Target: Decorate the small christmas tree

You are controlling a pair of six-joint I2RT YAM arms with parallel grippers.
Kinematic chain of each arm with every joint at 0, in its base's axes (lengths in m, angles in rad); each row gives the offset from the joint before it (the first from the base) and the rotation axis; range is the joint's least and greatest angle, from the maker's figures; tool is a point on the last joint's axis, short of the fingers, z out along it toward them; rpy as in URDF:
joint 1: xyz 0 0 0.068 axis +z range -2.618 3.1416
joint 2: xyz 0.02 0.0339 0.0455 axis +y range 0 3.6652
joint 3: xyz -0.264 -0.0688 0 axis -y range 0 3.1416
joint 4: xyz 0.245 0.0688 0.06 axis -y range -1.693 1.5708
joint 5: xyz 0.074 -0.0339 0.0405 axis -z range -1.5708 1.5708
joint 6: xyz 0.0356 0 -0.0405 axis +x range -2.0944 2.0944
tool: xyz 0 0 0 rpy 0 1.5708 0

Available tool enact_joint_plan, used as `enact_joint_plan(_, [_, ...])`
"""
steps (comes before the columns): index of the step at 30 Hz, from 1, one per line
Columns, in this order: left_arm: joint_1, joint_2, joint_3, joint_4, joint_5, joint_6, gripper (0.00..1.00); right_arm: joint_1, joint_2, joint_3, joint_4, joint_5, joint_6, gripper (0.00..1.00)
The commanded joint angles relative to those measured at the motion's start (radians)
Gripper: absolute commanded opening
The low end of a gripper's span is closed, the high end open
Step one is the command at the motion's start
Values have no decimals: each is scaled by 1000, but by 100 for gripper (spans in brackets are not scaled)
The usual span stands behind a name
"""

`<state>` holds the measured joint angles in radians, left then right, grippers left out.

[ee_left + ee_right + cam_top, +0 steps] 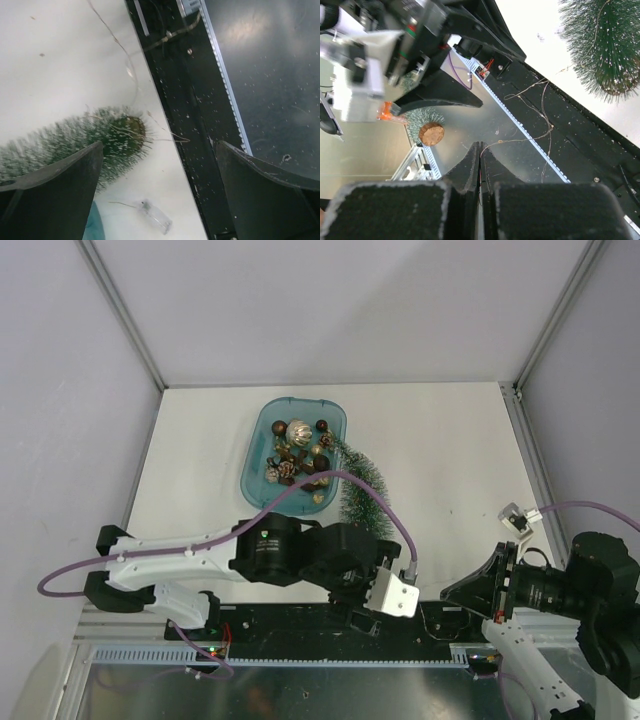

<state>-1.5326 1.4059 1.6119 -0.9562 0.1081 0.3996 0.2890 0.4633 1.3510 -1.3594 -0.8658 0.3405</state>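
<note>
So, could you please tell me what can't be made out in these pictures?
- Top view: the left arm covers the base end of the tree. The ornaments in the tray are too small to count.
- Left wrist: the blurred tree runs off the left edge, and the open left gripper covers part of it.
- Right wrist: the wire is too fine to show whether the shut right gripper pinches it.

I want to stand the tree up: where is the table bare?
Widest bare patch: right of the small christmas tree, out to the table's right edge. A narrower strip runs left of the teal tray. Crowded: the tray holds ornaments, the tree lies alongside it, the left arm spans the near edge.
</note>
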Motion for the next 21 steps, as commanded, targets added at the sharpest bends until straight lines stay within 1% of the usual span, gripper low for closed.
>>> enact_joint_plan(1, [-14,-61,-68,2,33,-39,100,-27,-22,-1,15,-69,43,0])
enact_joint_plan(4, [-16,-75,-108,4,39,-54,100,-39,-24,-1,42,-88,60,0])
enact_joint_plan(9, [-17,-71,-106,19,29,-78,100,-50,-26,-1,66,-102,74,0])
enact_joint_plan(16, [-17,-51,-117,85,-55,-137,100,-72,-36,-1,87,-119,93,0])
enact_joint_plan(21, [-17,-29,-118,95,-35,-170,100,-83,-41,-1,110,-132,109,0])
